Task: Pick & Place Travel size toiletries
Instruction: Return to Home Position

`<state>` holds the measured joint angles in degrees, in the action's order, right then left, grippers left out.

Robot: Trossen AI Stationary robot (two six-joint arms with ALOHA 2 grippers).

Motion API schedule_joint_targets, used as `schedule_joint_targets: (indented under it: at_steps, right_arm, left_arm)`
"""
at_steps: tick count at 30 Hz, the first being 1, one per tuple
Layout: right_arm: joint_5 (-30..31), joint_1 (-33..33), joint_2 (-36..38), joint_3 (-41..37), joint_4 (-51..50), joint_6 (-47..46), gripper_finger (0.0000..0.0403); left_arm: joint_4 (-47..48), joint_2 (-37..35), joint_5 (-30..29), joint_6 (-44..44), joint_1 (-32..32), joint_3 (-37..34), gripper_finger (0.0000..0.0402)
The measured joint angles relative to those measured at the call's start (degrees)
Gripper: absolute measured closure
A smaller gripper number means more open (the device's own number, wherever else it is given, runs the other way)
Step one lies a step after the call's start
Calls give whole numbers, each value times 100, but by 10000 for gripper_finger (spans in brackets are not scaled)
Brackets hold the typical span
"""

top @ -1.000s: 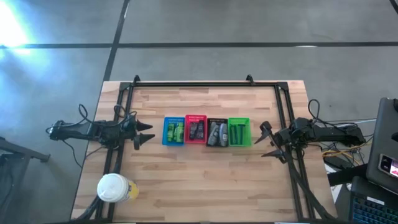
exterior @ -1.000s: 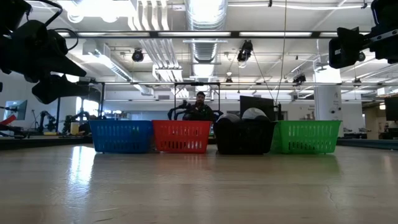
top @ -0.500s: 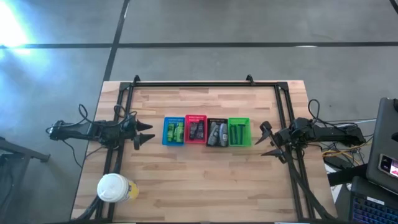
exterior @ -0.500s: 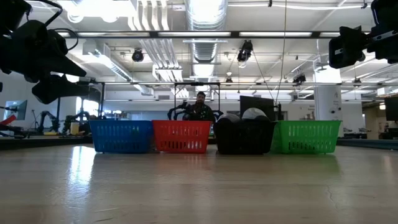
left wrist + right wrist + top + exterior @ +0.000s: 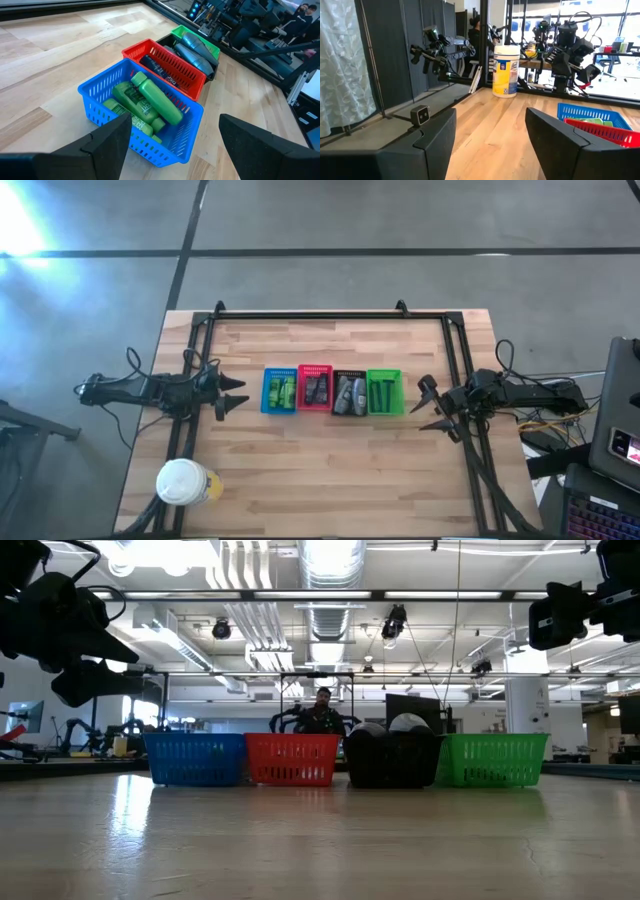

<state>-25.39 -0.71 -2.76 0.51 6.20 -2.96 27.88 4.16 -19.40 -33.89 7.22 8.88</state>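
Note:
Four slotted baskets stand in a row mid-table, each resting on its base. The blue basket holds bright green toiletries. Dark packets lie in the red basket. Grey oval tubes fill the black basket. Long green items lie in the green basket. My left gripper hovers open, left of the blue basket, raised off the table. My right gripper hovers open, right of the green basket, also raised.
A large white-lidded cup stands near the table's near left corner and also shows in the right wrist view. A black frame borders the table's far and side edges. A person sits in the room behind.

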Motion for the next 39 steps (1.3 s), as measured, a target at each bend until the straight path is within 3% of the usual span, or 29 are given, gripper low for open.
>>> schedule_joint_targets:
  at_steps: [39]
  right_arm:
    - [0, -1, 0, 0, 2, 0, 47]
  left_arm:
    - [2, 0, 2, 0, 0, 0, 96]
